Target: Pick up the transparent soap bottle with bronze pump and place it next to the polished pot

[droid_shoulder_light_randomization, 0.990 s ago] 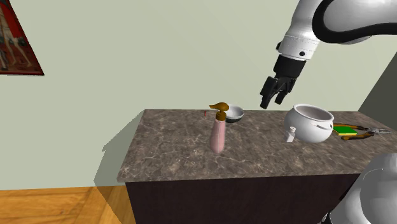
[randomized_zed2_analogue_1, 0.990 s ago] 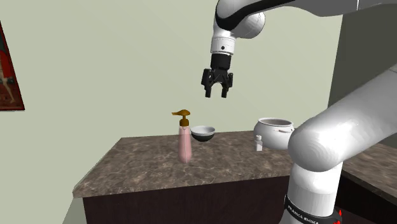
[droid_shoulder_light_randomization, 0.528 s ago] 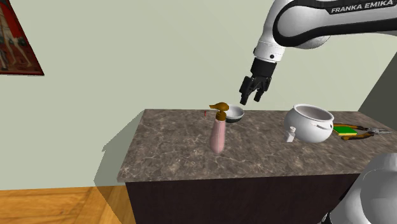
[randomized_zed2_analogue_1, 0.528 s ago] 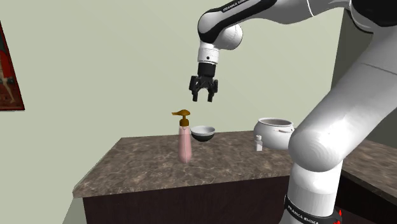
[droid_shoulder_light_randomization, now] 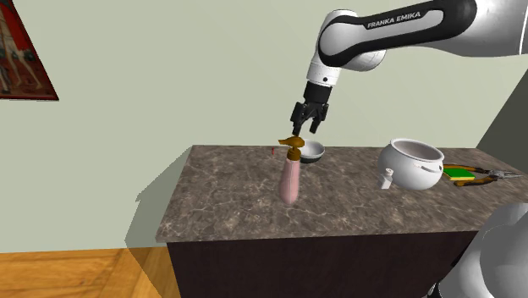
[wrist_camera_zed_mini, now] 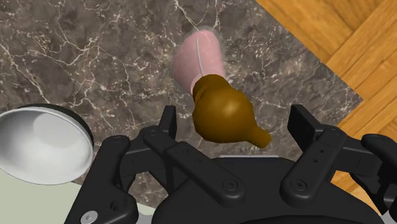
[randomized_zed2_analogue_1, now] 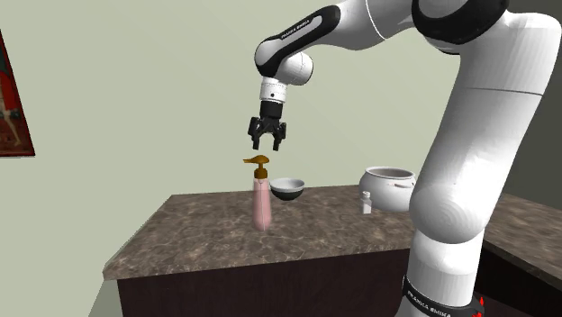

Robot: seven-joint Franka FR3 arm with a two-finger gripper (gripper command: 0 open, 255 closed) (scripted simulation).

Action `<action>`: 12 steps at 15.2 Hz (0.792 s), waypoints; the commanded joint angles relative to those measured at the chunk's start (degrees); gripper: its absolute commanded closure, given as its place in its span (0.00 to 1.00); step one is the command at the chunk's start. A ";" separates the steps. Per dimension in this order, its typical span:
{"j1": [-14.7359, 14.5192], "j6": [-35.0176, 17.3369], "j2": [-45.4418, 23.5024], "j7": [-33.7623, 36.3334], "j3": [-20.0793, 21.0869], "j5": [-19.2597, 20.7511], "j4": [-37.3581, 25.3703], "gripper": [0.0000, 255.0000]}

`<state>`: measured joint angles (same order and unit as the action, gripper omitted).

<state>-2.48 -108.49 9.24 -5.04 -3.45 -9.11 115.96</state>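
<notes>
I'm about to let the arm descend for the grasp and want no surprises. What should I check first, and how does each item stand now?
1. Gripper open: ok, the fingers stand apart.
2. Gripper lined up over the soap bottle: ok, its pump sits between the fingers in the wrist view.
3. Bottle upright on the countertop: ok.
4. Bottle grasped: not ok, the gripper hangs above it.
5. Bowl clear of the fingers' descent: cannot tell; it stands close beside the bottle.
6. Bare countertop beside the pot: not ok, a small white shaker stands there.
</notes>
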 commanded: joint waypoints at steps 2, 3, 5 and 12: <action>-0.06 -1.77 -2.24 -0.81 -0.10 -0.49 -0.29 0.00; -0.11 -2.52 -2.38 -0.84 -0.04 -0.56 0.32 0.00; -0.21 -4.03 -2.69 -0.92 0.07 -0.69 1.50 0.00; -0.34 -5.97 -3.17 -1.02 0.22 -0.87 2.95 0.00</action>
<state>-2.82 -114.41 6.08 -6.05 -3.24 -9.98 118.88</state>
